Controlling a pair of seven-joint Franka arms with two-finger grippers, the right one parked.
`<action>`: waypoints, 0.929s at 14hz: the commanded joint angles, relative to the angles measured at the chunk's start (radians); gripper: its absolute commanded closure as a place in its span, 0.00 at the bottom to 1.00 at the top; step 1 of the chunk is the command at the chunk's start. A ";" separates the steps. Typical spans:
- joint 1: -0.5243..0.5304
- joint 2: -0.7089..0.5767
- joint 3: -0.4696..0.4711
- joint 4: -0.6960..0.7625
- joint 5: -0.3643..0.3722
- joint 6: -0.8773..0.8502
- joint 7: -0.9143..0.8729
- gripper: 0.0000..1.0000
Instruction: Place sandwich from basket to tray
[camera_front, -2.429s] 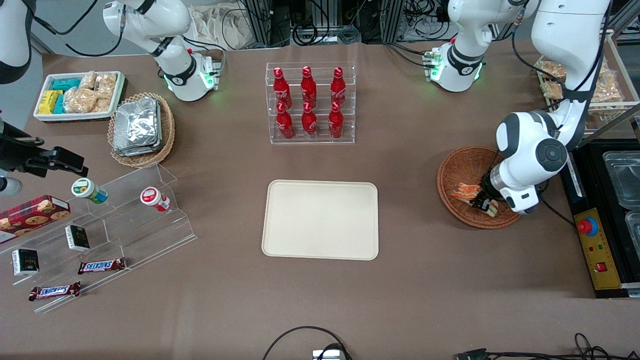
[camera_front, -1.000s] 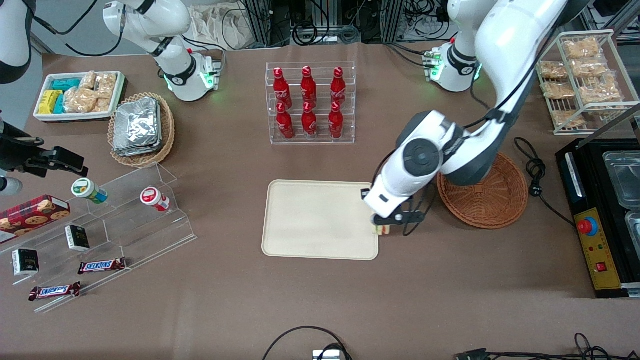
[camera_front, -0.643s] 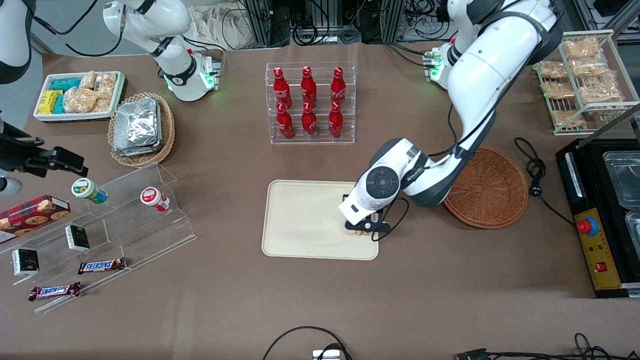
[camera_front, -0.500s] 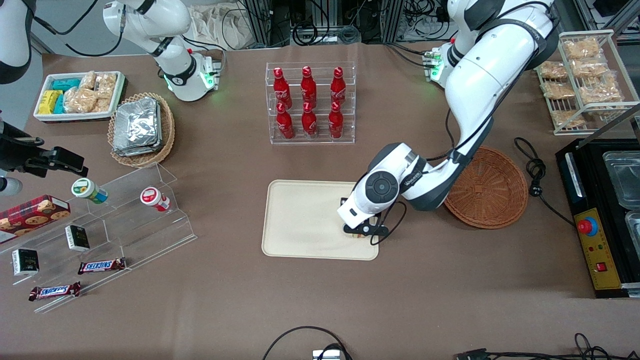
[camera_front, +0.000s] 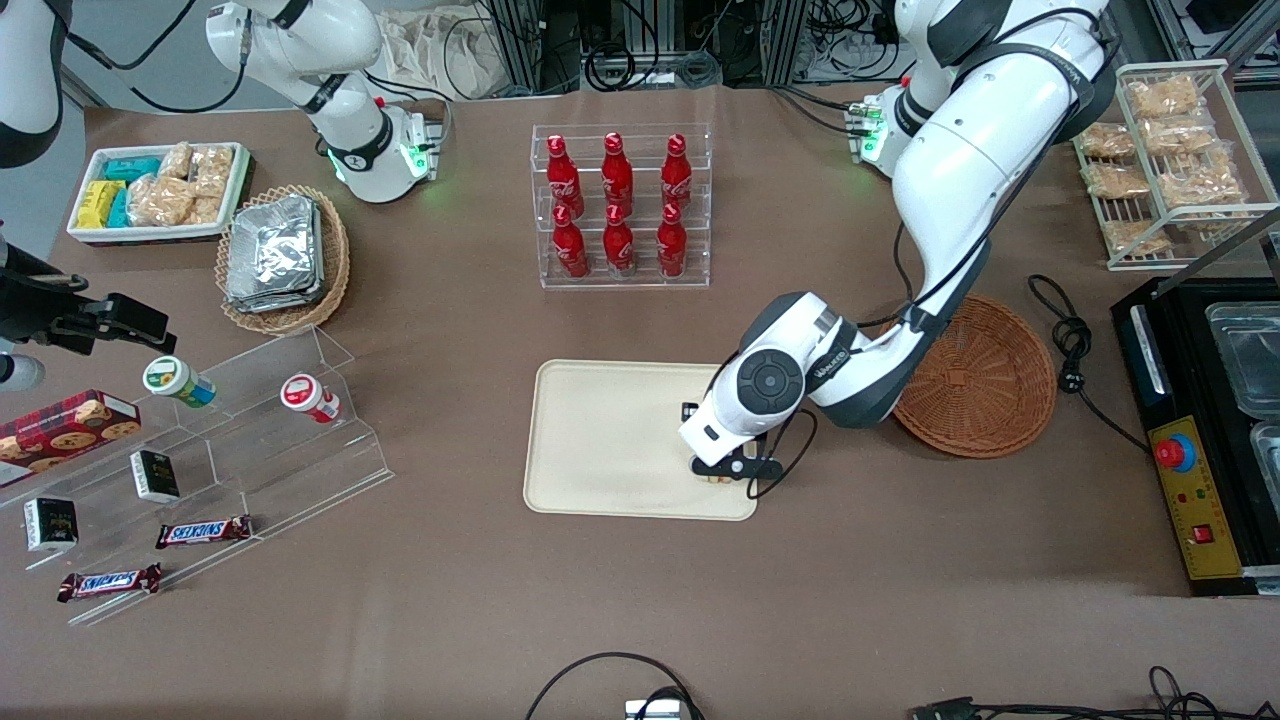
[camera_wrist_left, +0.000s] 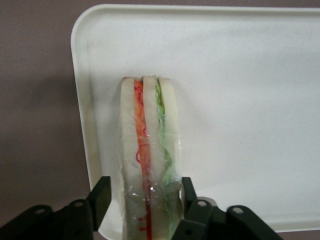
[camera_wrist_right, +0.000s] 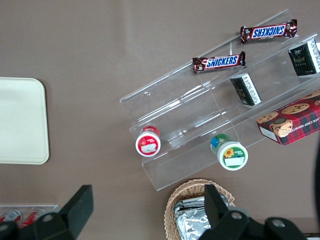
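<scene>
The sandwich, a wrapped white-bread wedge with orange-red and green layers, stands on edge on the cream tray near one rounded corner. My left gripper straddles it, open, with a small gap at one finger. In the front view the gripper is low over the tray, at the corner nearest the front camera on the basket's side. Only a sliver of the sandwich shows under it. The reddish-brown wicker basket lies beside the tray with nothing in it, partly covered by my arm.
A clear rack of red bottles stands farther from the front camera than the tray. A black cable and a black unit lie beside the basket. An acrylic stepped stand with snacks stands toward the parked arm's end.
My gripper carried the sandwich out of the basket and over the tray's corner, then came down. In the last half second it shifted slightly toward the front camera.
</scene>
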 joint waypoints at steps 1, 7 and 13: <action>0.007 -0.038 0.005 0.026 0.020 -0.028 -0.015 0.00; 0.159 -0.299 -0.032 -0.125 0.000 -0.188 -0.004 0.00; 0.602 -0.604 -0.338 -0.560 -0.032 0.006 0.096 0.00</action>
